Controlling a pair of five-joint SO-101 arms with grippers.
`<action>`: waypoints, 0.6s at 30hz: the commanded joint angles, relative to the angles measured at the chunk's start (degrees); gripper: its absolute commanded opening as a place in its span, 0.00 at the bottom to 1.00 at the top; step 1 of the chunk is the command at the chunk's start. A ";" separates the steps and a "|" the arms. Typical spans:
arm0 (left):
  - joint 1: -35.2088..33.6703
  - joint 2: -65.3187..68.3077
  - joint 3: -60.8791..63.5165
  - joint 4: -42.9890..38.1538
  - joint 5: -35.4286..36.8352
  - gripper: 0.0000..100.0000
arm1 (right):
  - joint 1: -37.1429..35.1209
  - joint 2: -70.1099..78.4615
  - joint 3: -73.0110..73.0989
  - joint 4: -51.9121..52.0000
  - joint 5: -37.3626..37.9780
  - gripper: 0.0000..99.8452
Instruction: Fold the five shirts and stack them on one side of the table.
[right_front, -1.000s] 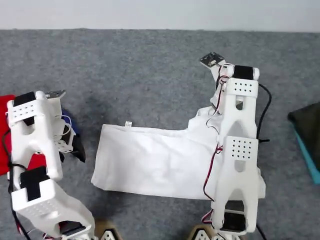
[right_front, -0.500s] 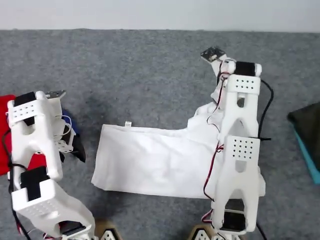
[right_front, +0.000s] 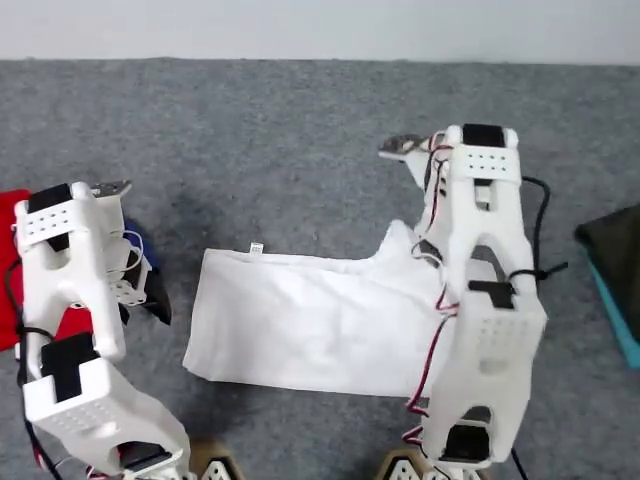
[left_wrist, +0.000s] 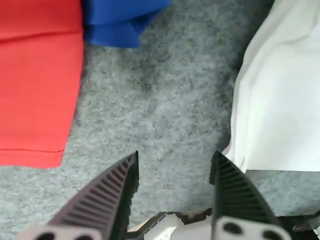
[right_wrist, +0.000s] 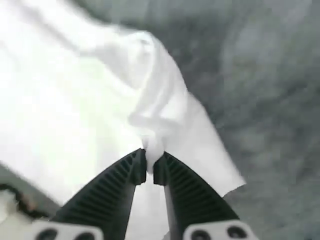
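White shirt (right_front: 310, 320): lower centre of the high view, spread flat and wide on the table (right_front: 250, 140), with a small tag at its upper left corner. Right end bunched and lifted beneath the right arm (right_front: 480, 300). Left edge seen in the left wrist view, lying on the grey surface just beside that gripper's far finger.

Right gripper (right_wrist: 150, 162): jaws pinched nearly together on a raised fold of the white shirt, cloth squeezed between the tips and pulled up into a creased peak. Rest of the shirt sloping away below, grey table beyond it.

Left gripper (left_wrist: 172, 157): jaws part open, nothing between them, hanging over bare grey table between the white shirt and the coloured shirts.

Left arm (right_front: 70, 300): lower left of the high view, well apart from the right arm.

Red shirt (left_wrist: 35, 75): flat, straight hemmed edge; at the far left edge of the high view, partly under the left arm.

Blue shirt (left_wrist: 120, 17): touching the red shirt, its edge rumpled.

Dark shirt (right_front: 612, 245): right edge of the high view, cut off by the frame, well apart from the white shirt.

Teal cloth (right_front: 620, 320): strip just below the dark shirt, touching it.
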 joint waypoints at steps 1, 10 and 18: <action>0.18 -2.11 -1.36 2.02 0.18 0.22 | -0.57 -11.38 8.88 2.24 0.97 0.04; 0.18 -2.11 -1.36 2.02 -2.55 0.22 | -2.07 -30.64 37.19 2.07 8.09 0.04; 0.18 -2.11 -1.36 2.02 -2.55 0.22 | -3.56 -37.76 53.45 -7.43 8.09 0.05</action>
